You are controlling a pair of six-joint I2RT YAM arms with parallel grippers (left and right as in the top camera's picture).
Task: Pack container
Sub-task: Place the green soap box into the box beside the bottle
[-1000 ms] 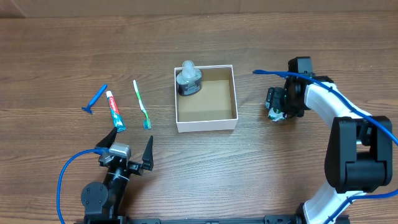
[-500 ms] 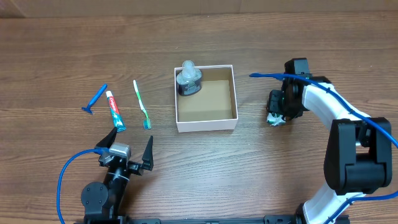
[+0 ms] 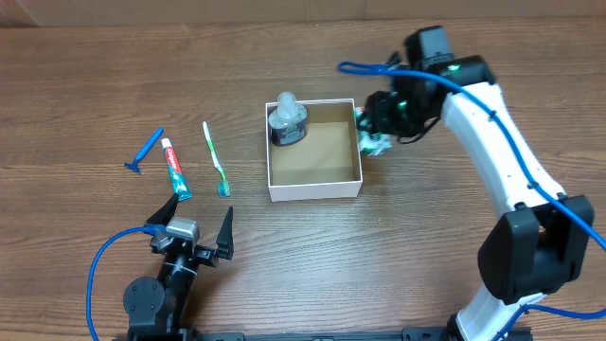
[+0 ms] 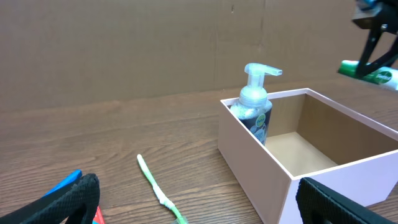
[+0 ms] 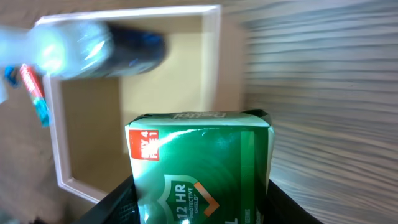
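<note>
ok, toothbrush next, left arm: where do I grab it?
I'd take the toothbrush mid-handle, from straight above, jaws closing across it. It lies flat and thin on the table, so no side approach; its middle has bare wood either side, toothpaste apart to its left.

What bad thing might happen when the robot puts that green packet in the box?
The green packet hangs in the right arm's jaws, right by the container's right wall. Lowering it here might catch the rim and shove the container. Swinging too far across might knock over the upright pump bottle in the far left corner.
</note>
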